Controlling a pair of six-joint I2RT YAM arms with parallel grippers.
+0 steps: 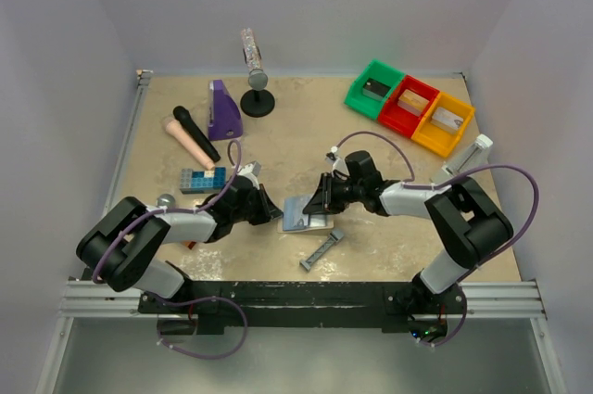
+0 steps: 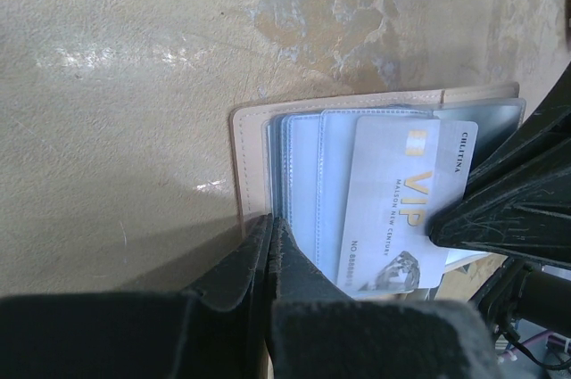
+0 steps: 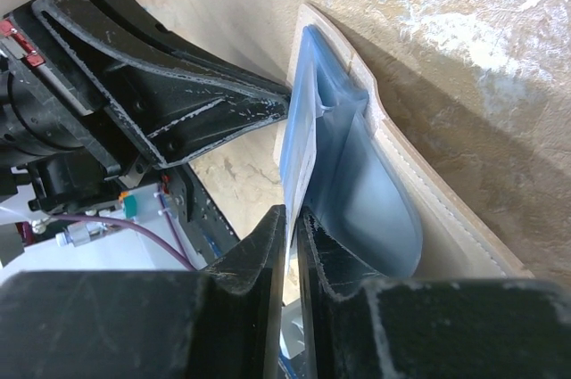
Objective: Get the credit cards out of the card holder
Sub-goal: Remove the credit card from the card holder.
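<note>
**A:** Nearest you, in the right wrist view, are the right gripper's (image 3: pixel 293 215) own fingers. They stand almost together with the thin edge of the credit card (image 2: pixel 401 205) between them. I cannot tell whether they actually bite on it.

**B:** And the other side?

**A:** Your left gripper (image 2: pixel 270 224) is clamped tight on the tan edge of the card holder (image 2: pixel 252 160), which lies open on the surface (image 2: pixel 134 85) between the two arms.

**B:** Which way does the card lie?

**A:** It is pale grey and sits over the clear sleeves, on the side of the holder towards your right arm, away from the pinned edge. Its long axis runs along the left gripper's fingers, so across the line between the grippers. I judge you draw it sideways towards the right arm while the left anchors the holder.
</note>
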